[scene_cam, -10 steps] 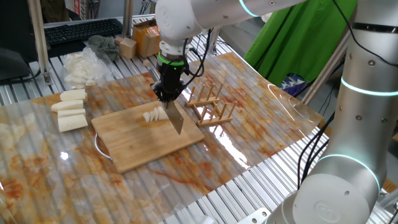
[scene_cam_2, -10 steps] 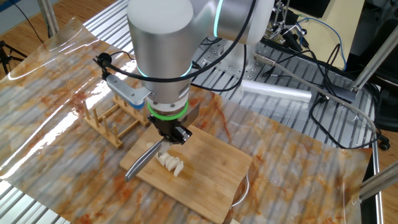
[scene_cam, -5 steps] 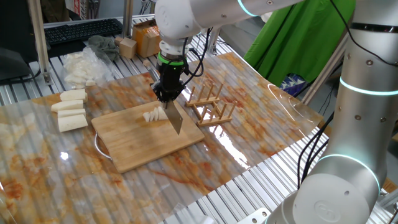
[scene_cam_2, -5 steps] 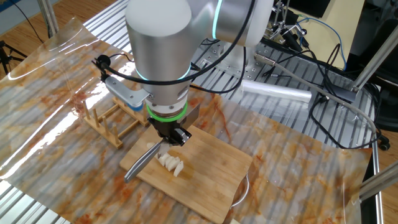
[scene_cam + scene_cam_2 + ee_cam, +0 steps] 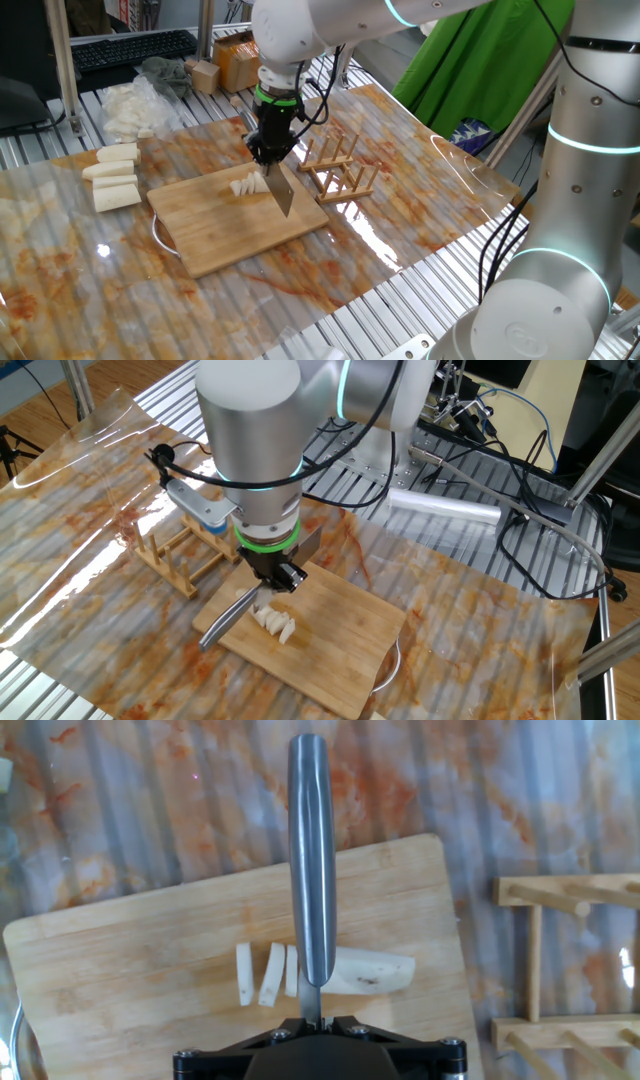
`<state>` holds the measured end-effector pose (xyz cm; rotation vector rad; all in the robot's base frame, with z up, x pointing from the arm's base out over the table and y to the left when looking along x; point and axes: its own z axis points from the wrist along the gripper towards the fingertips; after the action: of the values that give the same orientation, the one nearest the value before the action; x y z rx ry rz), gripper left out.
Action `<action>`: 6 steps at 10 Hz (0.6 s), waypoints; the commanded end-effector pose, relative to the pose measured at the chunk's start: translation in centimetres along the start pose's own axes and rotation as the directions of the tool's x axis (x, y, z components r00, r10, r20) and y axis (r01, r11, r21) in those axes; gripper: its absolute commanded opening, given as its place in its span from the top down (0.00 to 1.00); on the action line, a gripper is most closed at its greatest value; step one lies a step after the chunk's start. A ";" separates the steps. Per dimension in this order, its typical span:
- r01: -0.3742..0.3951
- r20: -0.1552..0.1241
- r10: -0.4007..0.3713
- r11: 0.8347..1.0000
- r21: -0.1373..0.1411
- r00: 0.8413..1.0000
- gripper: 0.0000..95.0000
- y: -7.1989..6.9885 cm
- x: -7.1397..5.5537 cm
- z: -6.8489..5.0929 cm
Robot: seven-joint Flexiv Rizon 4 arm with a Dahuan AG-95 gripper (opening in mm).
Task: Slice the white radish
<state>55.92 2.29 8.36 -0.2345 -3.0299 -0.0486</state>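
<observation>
Hand view: tool points down, gripping knife.

Landmark: cutting board, flat on the tabletop.
On the board: knife held blade-down by the clamped gripper, crossing the white radish; three cut slices lie just beside the blade.
Free board: the wide bare half away from the wooden rack, and the near corner towards the camera in the one fixed view.
Beside the board: wooden rack with upright pegs, close to the knife-side edge, leaving a narrow gap.
Off the far corner: three radish blocks, apart from the board.
Farther back: heap of white scraps, small boxes.
Above the board: arm fills the room over the knife.
</observation>
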 end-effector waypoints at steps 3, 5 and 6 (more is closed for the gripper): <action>-0.051 -0.002 0.051 0.999 -0.015 0.999 1.00 0.0 0.1 -0.1; -0.090 0.008 0.090 0.996 -0.016 0.996 1.00 0.0 0.1 -0.1; -0.091 0.010 0.091 0.996 -0.017 0.996 1.00 0.0 0.1 -0.1</action>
<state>55.92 2.34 8.41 -0.3827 -3.0274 -0.0651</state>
